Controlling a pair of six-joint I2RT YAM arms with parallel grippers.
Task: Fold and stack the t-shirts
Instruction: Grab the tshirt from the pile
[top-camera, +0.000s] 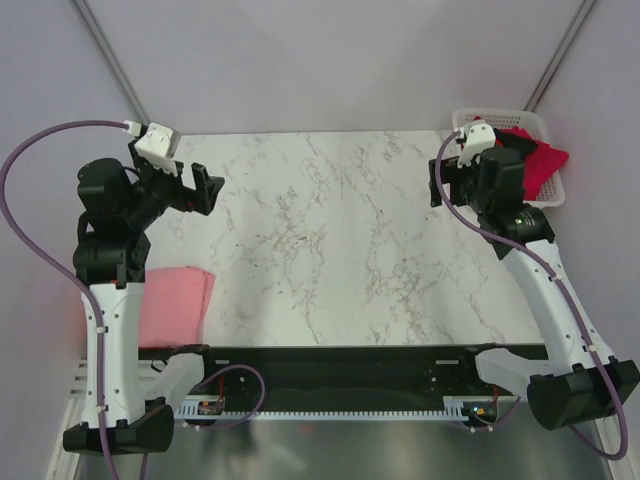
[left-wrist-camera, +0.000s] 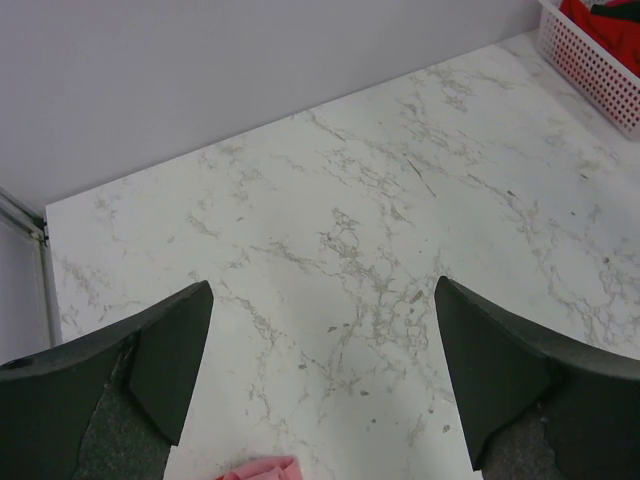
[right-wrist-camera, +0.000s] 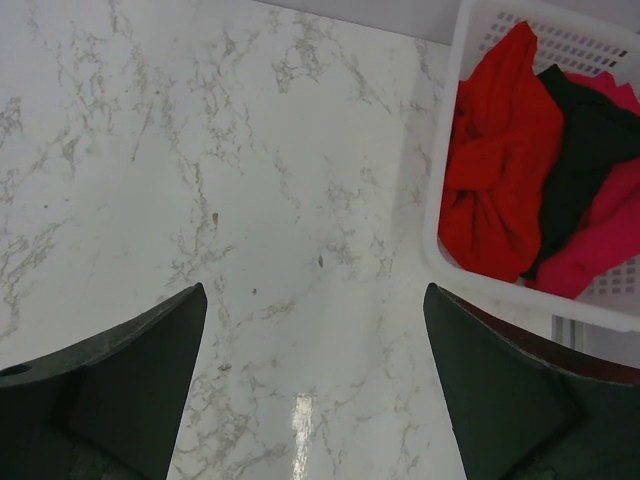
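Observation:
A light pink t-shirt (top-camera: 176, 305) lies folded flat at the table's near left, partly under my left arm; its corner shows in the left wrist view (left-wrist-camera: 262, 469). A bright red t-shirt (right-wrist-camera: 500, 190), a black one (right-wrist-camera: 585, 150) and a magenta one (right-wrist-camera: 600, 240) lie crumpled in the white basket (right-wrist-camera: 440, 200); the top view shows red cloth (top-camera: 540, 160) there. My left gripper (top-camera: 207, 190) (left-wrist-camera: 322, 283) is open and empty above the far left of the table. My right gripper (top-camera: 437, 182) (right-wrist-camera: 314, 288) is open and empty just left of the basket.
The white lattice basket (top-camera: 500, 120) stands at the far right corner, also visible in the left wrist view (left-wrist-camera: 590, 65). The marble tabletop (top-camera: 330, 240) spreads between the arms. A black rail (top-camera: 340, 365) runs along the near edge. Grey walls close the back.

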